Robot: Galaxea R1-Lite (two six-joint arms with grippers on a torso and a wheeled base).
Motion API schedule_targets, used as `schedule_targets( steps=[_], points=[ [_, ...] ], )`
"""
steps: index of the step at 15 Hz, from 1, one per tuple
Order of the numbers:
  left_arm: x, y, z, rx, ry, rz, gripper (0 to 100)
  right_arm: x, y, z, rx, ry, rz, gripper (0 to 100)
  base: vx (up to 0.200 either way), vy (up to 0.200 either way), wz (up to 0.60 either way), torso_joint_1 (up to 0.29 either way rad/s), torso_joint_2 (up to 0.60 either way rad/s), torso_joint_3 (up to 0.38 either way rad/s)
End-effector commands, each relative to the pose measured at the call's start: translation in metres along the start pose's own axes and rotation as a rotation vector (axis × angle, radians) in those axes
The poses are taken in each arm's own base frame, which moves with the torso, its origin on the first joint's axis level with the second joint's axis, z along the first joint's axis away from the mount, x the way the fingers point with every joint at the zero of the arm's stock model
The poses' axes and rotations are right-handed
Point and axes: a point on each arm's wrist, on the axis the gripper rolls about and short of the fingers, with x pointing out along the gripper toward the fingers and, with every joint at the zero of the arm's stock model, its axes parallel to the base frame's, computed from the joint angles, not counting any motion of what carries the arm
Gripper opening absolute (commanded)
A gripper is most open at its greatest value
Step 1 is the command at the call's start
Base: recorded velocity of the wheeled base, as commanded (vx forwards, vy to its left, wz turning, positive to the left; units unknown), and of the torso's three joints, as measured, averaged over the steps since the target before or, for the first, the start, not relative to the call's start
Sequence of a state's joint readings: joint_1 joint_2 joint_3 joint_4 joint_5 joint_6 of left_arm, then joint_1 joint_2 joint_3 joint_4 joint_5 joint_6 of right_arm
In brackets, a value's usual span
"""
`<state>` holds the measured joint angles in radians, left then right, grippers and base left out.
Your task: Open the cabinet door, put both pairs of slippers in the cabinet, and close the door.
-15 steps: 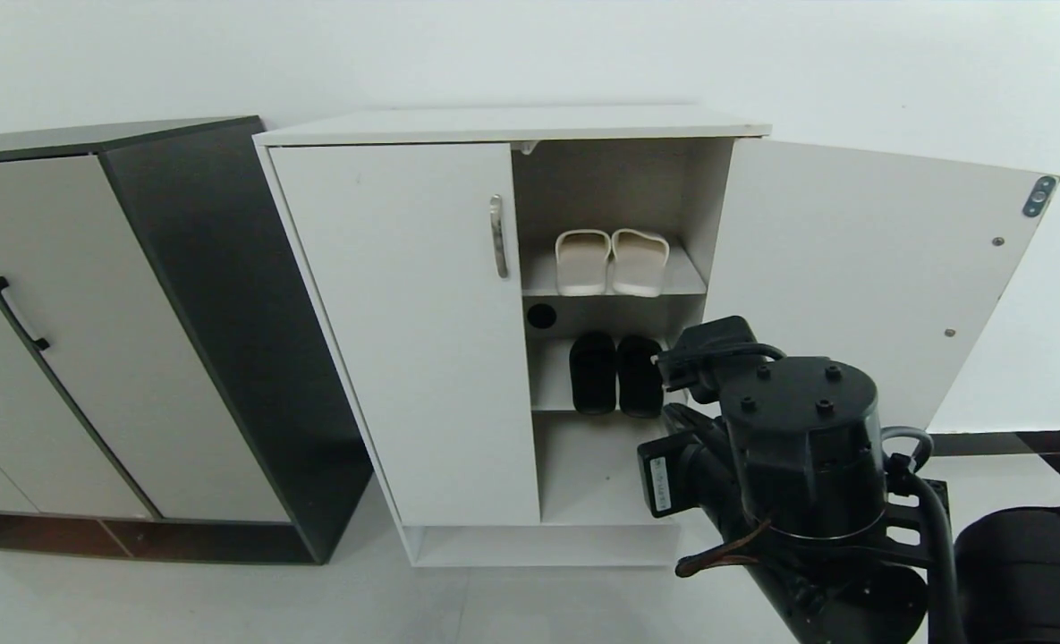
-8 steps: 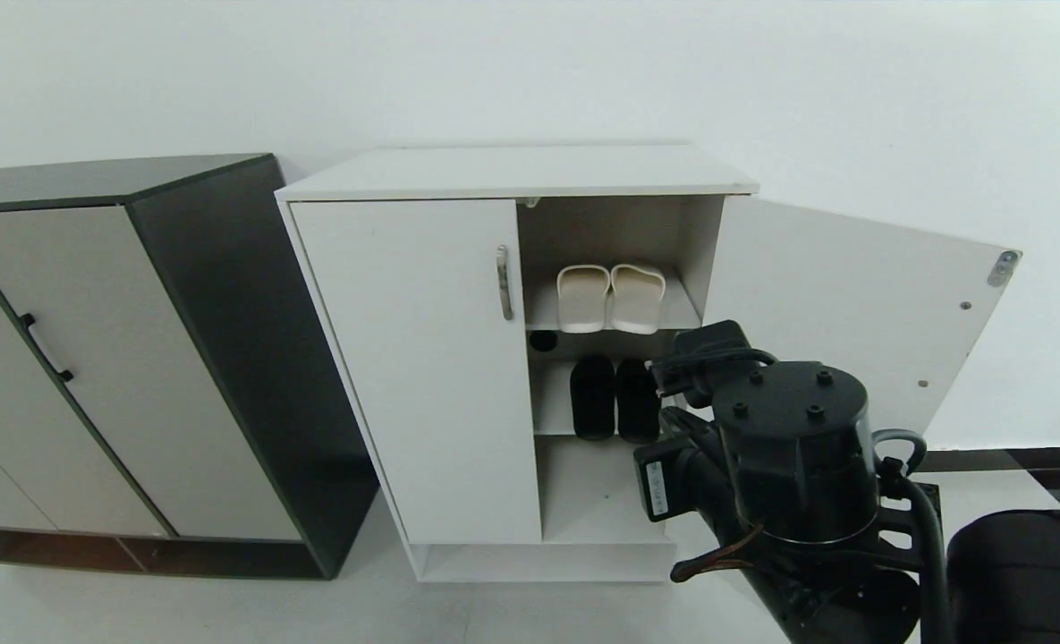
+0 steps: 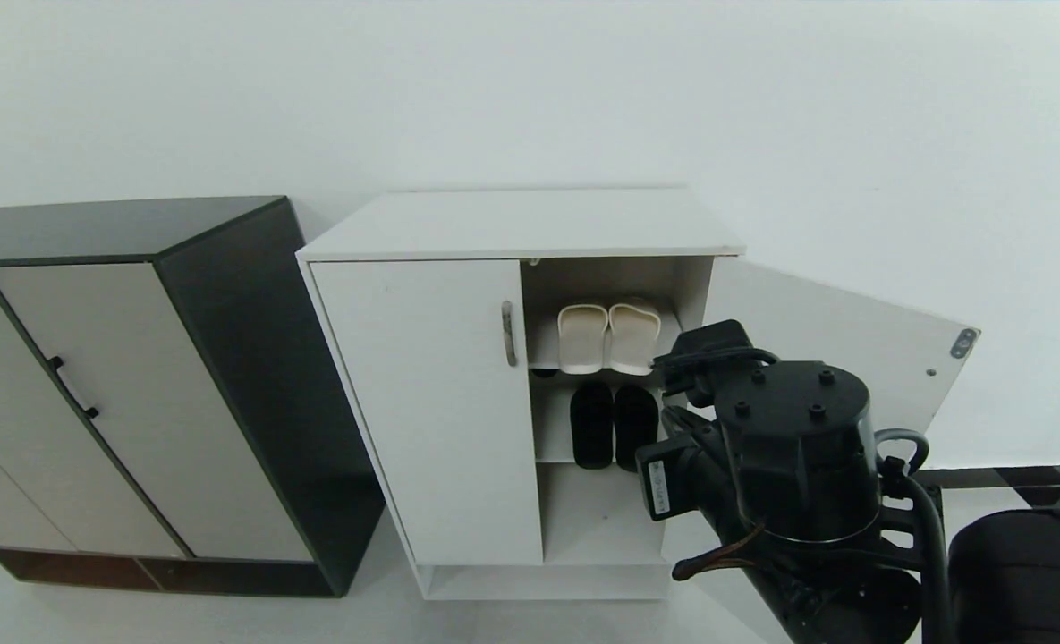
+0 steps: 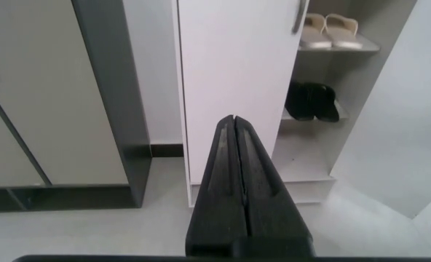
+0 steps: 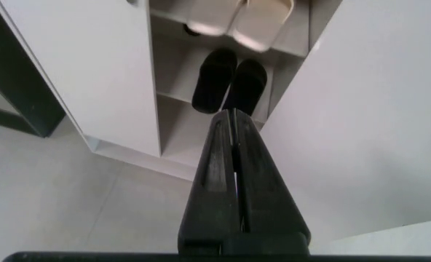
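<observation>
White slippers, black slippers shelved ahead of right gripper, pressed together, empty; left gripper likewise. Remaining step: swing door, beside right gripper, closed.

Nothing in the views can be read as text, number or sign; a small white sticker on the right arm bears dark print too fine to make out; the cabinet, the white slippers and the black slippers show no legible marking.
</observation>
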<state>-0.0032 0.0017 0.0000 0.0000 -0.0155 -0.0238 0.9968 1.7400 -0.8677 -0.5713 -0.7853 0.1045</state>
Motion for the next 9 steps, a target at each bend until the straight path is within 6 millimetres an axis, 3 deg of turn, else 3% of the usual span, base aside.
schedule_targets(
  steps=[1,9],
  points=[
    [0.0000,0.0000,0.0000,-0.001,0.000,0.000,0,0.0001,0.0002,-0.0006,-0.002,0.002,0.000,0,0.000,0.000,0.00,0.183,-0.49,-0.300],
    [0.0000,0.0000,0.0000,-0.001,0.000,0.000,0,0.0007,0.0000,-0.0013,-0.003,0.003,-0.002,0,0.000,0.000,0.00,0.198,-0.51,-0.312]
  ],
)
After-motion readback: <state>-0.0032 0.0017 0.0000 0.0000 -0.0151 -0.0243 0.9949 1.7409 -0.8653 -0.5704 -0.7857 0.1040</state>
